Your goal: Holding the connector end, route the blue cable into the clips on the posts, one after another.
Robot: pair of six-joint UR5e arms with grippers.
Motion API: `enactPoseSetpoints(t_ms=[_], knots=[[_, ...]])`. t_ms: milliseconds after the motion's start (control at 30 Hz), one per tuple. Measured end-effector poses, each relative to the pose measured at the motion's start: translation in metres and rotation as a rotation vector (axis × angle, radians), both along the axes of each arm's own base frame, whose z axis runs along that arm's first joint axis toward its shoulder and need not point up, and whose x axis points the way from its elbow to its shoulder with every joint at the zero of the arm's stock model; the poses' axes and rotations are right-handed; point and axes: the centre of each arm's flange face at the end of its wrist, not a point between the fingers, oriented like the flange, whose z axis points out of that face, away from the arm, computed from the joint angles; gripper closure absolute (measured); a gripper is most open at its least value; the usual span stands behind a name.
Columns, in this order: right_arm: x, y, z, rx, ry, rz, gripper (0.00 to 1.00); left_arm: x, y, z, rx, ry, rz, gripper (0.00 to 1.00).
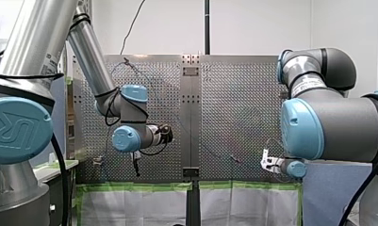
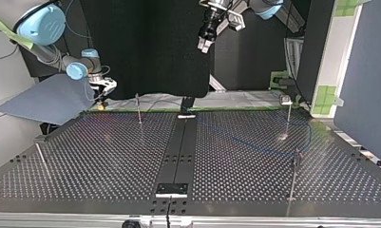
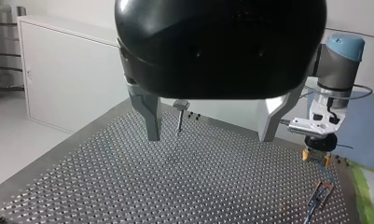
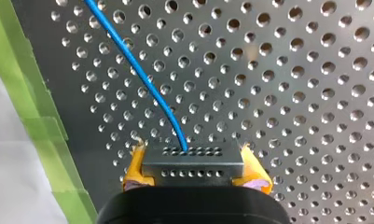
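Observation:
My right gripper (image 4: pixel 194 171) is shut on a dark grey connector (image 4: pixel 192 158), with a yellow pad on each side of it. The blue cable (image 4: pixel 142 74) leaves the connector and runs away over the perforated plate. In the top view my right gripper (image 2: pixel 101 100) hangs low over the table's far left corner, and the cable (image 2: pixel 242 140) shows faintly across the plate. My left gripper (image 2: pixel 204 45) is high above the far middle, with its metal fingers (image 3: pixel 151 116) open and nothing between them. Ahead of them stands a post with a clip (image 3: pixel 180 106).
Thin posts stand on the table (image 2: pixel 107 156): one far left of centre (image 2: pixel 138 107), one far right (image 2: pixel 289 114), one near right (image 2: pixel 295 172) and one tilted near left (image 2: pixel 41 159). Green tape (image 4: pixel 31 116) marks the plate's edge. A central black rail (image 2: pixel 181 147) divides the table.

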Motion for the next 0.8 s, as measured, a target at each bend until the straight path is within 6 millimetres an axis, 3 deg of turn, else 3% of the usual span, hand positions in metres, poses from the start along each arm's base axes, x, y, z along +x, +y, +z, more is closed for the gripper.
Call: enactPoseSetpoints(t_ms=[800], knots=[[-0.0024, 0.0007, -0.0014, 0.008, 0.005, -0.004, 1.00, 0.0002, -0.0002, 0.0006, 0.006, -0.004, 0.000, 0.00]])
